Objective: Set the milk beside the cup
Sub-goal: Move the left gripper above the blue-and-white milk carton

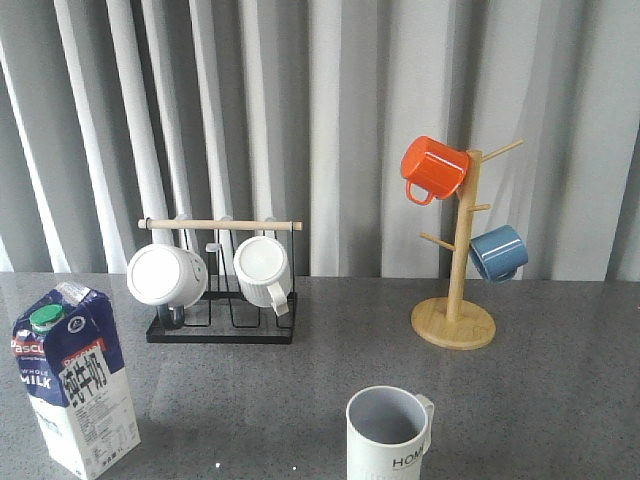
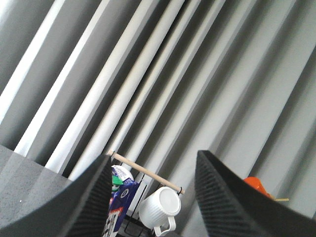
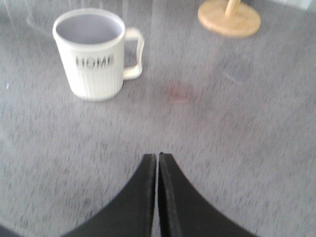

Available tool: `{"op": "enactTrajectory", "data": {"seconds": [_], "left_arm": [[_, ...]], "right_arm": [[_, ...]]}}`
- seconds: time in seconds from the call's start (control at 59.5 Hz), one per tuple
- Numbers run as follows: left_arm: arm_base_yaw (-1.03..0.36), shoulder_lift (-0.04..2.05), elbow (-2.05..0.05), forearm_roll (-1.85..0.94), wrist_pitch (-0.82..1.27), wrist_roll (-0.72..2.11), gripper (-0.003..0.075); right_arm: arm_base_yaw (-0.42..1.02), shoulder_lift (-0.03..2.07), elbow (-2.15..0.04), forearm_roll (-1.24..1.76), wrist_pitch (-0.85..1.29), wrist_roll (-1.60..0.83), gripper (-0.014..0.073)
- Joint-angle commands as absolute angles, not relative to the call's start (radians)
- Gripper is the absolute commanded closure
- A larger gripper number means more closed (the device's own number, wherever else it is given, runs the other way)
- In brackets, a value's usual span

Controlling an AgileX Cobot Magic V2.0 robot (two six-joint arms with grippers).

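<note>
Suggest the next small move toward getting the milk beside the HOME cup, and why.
Probably lower the open left gripper toward the milk: the carton stands ungrasped at the table's left, far from the cup, while the right gripper is shut, holding nothing.

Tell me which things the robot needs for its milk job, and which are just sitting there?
Needed: the milk, the HOME cup, the open left gripper.

Just sitting there: the black rack with two white mugs, the wooden tree holding an orange mug and a blue mug.

We list: a black rack [image 1: 222, 325] with two white mugs [image 1: 165, 274] at the desk's rear left; a wooden tree [image 1: 455, 300] bearing orange mug [image 1: 434, 168] and blue mug [image 1: 498, 252] rear right.
</note>
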State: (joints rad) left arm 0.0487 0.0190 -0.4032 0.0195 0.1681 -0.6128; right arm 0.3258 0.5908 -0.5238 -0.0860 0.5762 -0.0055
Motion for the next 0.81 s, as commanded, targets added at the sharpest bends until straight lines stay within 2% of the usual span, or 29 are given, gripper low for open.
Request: {"op": "enactTrajectory", "data": {"seconds": [0.0,0.185,0.42,0.605,0.79], "left_arm": [[0.048,0.058,-0.455,0.014,0.141,-0.59,0.0339],[0.029,0.201,-0.634,-0.038,0.3,-0.299,0.033],[-0.022,0.523,-1.015,-0.209,0.694,0.221,0.0265],[-0.022,0.753,-1.32,-0.157,1.0,0.277,0.0257],[-0.021,0.837,-1.393,-0.13,1.006,0.24,0.0259]], "right_arm": [[0.326,0.496,-0.46,-0.059,0.517,-0.015,0.0604],[0.325,0.407,-0.384,-0.023,0.52,-0.01,0.0604],[0.324,0.401,-0.377,-0.023,0.519,-0.01,0.0604],[0.324,0.401,-0.377,-0.021,0.518,-0.01,0.0604],[0.324,0.401,-0.377,-0.019,0.515,-0.01,0.0604]]}}
